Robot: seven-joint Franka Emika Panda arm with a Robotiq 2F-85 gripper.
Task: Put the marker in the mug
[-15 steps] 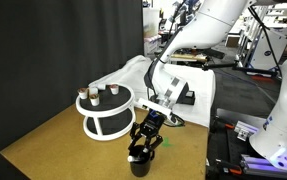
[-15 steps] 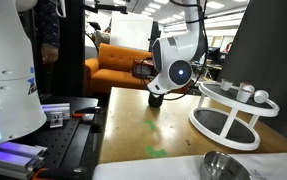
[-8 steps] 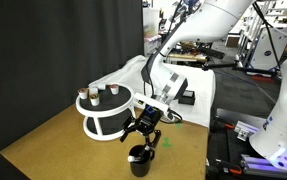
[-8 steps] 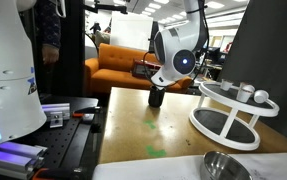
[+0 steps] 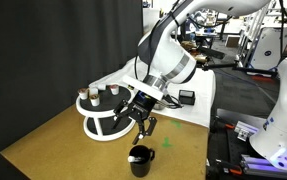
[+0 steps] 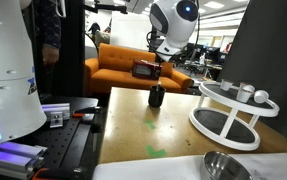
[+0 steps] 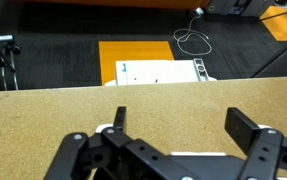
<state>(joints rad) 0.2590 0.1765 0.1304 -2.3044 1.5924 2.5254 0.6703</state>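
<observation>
Wrist view looks down past the hand (image 7: 181, 135), whose two dark fingers (image 7: 118, 122) stand far apart at the bottom of the picture with nothing held between them. Under them lies the speckled brown worktop (image 7: 43, 120). Beyond its far edge is a dark floor with an orange sheet (image 7: 133, 52), a white paper (image 7: 158, 72) and a loose pale cable (image 7: 193, 40). In both exterior views the hand (image 5: 139, 124) hangs in the air above the worktop (image 5: 53, 140), clear of everything on it. The mug (image 5: 140, 161), black and upright, stands on the worktop near its edge, below the hand and apart from it. In an exterior view the mug (image 6: 156, 97) is at the far end of the worktop (image 6: 143, 135), with the hand (image 6: 151, 80) just over it and not touching. The marker is small but can be made out in both exterior views, and it is in the mug. Beside the hand stands a round white two-tier rack (image 5: 105, 120) with small cups (image 5: 96, 93) on its upper ring, well apart from the mug. In an exterior view the same rack (image 6: 228, 115) is seen with a shiny metal bowl (image 6: 223, 168) in front of it.
</observation>
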